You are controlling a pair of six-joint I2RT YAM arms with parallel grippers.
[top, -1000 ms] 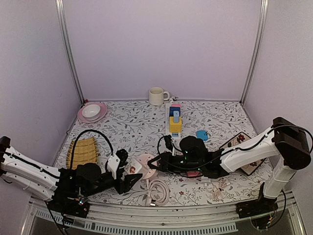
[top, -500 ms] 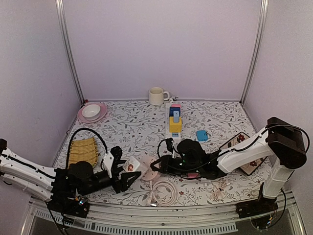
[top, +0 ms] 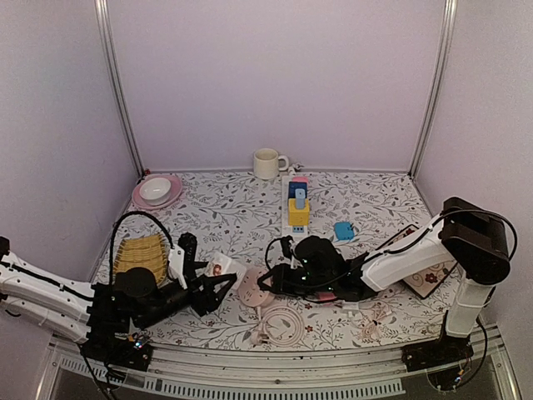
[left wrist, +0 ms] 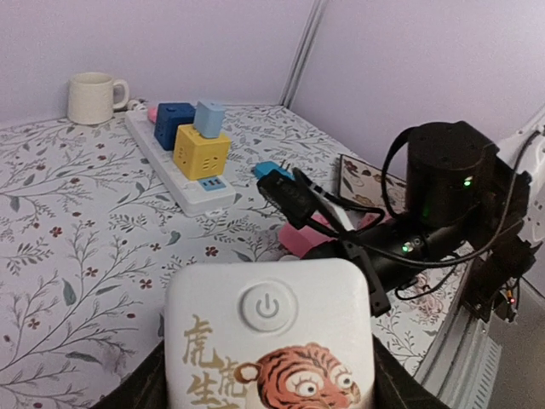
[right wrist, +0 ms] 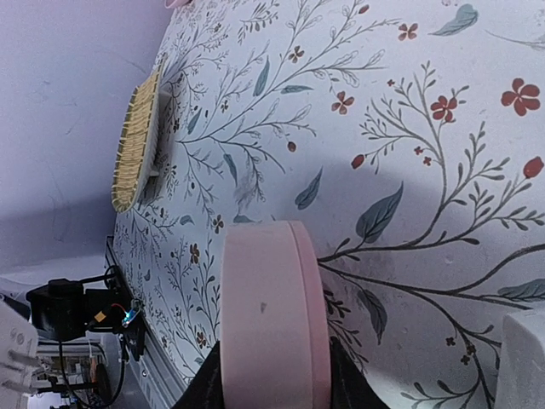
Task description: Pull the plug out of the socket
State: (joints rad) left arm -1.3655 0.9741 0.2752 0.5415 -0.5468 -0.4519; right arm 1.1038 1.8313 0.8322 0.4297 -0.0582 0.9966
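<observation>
Setting: a robot test cell in a lab, not a home.

Evidence:
- Plain lilac wall panels (top: 275,83) close three sides, joined by bare aluminium corner posts (top: 117,92).
- A slotted aluminium rail (top: 250,377) runs along the near table edge, where the white-and-black left arm (top: 42,287) and right arm (top: 404,260) are mounted.
- Household items sit on a flower-printed table cover (top: 225,208): cream ceramic mug (top: 266,163), pink plate (top: 171,194), woven bamboo mat (top: 140,257), white power strip (top: 286,215).

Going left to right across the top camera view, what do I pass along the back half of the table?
pink plate holding a white bowl → cream mug → white power strip with coloured cubes → small blue adapter
</observation>
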